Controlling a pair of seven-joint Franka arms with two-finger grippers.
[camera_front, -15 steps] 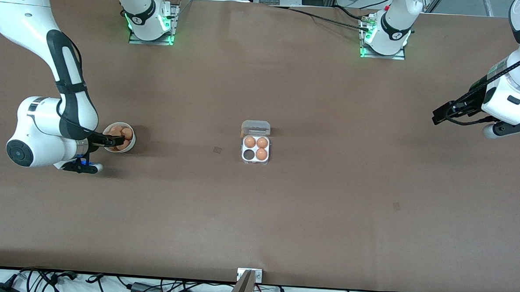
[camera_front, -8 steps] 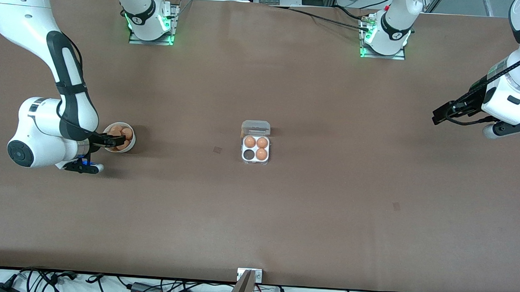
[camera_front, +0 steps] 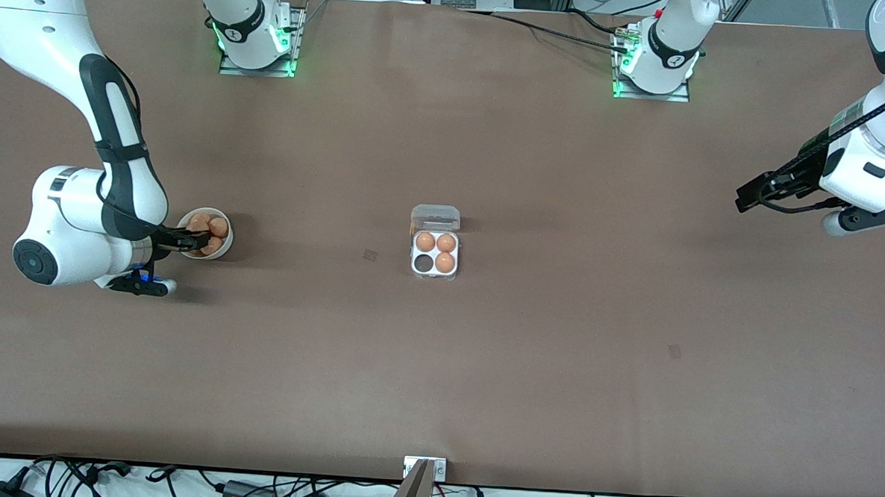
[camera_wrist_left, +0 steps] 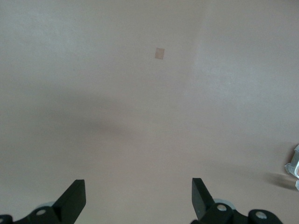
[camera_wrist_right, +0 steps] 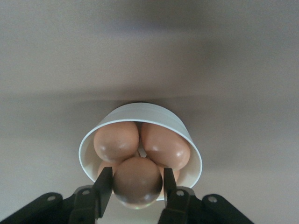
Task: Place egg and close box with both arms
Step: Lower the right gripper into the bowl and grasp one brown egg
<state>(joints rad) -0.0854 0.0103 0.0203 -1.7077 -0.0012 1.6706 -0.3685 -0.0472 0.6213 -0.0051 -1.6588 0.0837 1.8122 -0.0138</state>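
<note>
Brown tabletop | right gripper in white bowl; fingers just narrowed from wide onto egg; lift likely next | box mid-tabletop, lid open, one cell empty | left gripper waiting over bare tabletop, spread wide, holding nothing

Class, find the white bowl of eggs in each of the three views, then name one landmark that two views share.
Front view: white bowl at the right arm's end of the table, right pincer over it.
Left wrist view: not in it.
Right wrist view: bowl low in the middle, an egg between the fingers.
Shared landmark: the right pincer.
</note>
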